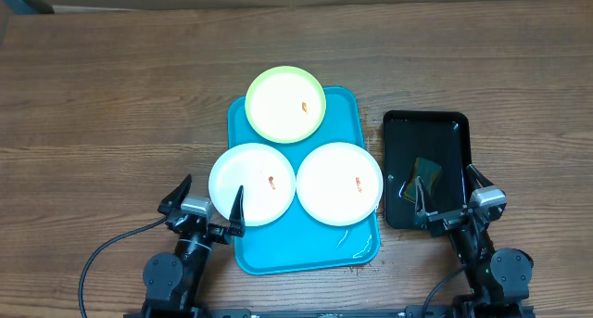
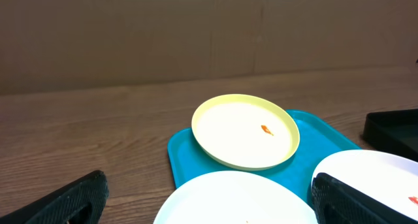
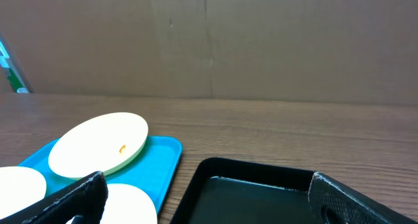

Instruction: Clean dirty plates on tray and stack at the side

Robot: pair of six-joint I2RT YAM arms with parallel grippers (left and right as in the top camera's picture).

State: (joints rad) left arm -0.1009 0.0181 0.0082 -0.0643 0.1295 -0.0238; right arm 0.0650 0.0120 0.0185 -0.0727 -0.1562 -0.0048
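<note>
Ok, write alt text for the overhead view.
Three round plates, each with a small orange smear, crowd a turquoise tray on a wooden table: a yellow-green plate at the far end, a left white plate and a right white plate nearer. A black tray sits to its right; the left hand and right hand stand open.

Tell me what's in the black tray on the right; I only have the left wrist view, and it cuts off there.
Observer: The black tray holds one dark green and yellow pad, probably a sponge, near its middle.
Operator: Report where the right gripper stands.
Observer: The right gripper hangs open over the black tray's near end, holding nothing.
Operator: Check the left white plate for dirt.
Observer: It has a small orange smear just right of its centre in the overhead view.
</note>
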